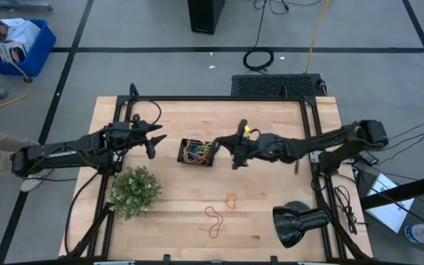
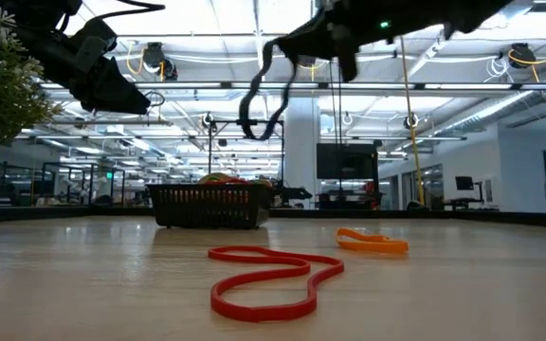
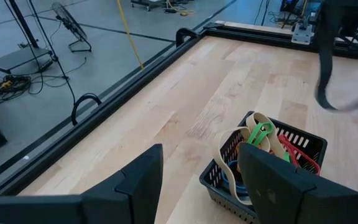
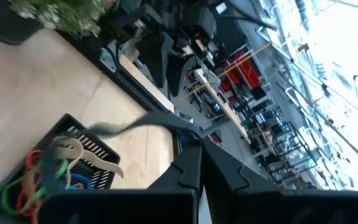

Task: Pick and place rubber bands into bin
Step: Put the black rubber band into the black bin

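Right gripper (image 1: 235,153) was pinched shut on a dark floppy rubber band (image 2: 262,95) dangling below its fingers. Small black mesh bin (image 1: 198,152) sat just beyond the fingertips, lower down. Left gripper (image 1: 155,141) hung agape and empty on the bin's other side.

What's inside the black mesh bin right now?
The small black mesh bin holds a tangle of rubber bands: green, red, tan, some blue. Its walls and the upper loops hide whatever lies beneath, so no count is possible.

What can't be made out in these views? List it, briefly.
- Number of rubber bands in the bin: too small in the high view, behind mesh in the low view, partly covered by a finger of the left gripper in its wrist view.
- Right gripper's hold on the black band: blurred in its wrist view, too small in the high view.
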{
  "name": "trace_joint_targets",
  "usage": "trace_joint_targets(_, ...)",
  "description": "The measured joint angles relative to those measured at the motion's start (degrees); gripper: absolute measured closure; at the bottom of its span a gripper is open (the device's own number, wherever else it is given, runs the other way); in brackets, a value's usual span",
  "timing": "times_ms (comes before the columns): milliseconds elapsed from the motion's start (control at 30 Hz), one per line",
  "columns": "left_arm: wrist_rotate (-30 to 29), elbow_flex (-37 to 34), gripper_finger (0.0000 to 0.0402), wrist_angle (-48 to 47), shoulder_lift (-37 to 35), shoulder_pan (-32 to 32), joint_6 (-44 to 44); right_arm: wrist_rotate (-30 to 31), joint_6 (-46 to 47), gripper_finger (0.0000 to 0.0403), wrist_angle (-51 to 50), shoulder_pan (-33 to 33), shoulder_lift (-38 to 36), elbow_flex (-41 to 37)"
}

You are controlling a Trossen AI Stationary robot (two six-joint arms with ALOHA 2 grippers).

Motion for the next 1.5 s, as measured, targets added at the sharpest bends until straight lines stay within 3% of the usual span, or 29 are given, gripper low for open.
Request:
trace_joint_targets(333,0.0,0.0,0.0185,0.0,0.0,0.0,0.0,-2.8,-2.6,0.0403,0.1,-2.6,16.5,11.8)
trace_joint_targets(833,0.0,0.0,0.0185,-0.3,0.0,0.0,0.2,-2.8,2.2,0.0403,-0.2,-3.9,32.2,13.4)
trace_joint_targets(1167,0.0,0.0,0.0185,-0.2,0.0,0.0,0.1,-5.7,9.1,0.0403,0.1,-4.2,35.3,13.5)
trace_joint_targets(1500,0.0,0.0,0.0185,-0.2,0.0,0.0,0.1,-5.5,9.0,0.0403,3.7,-4.5,35.0,13.5)
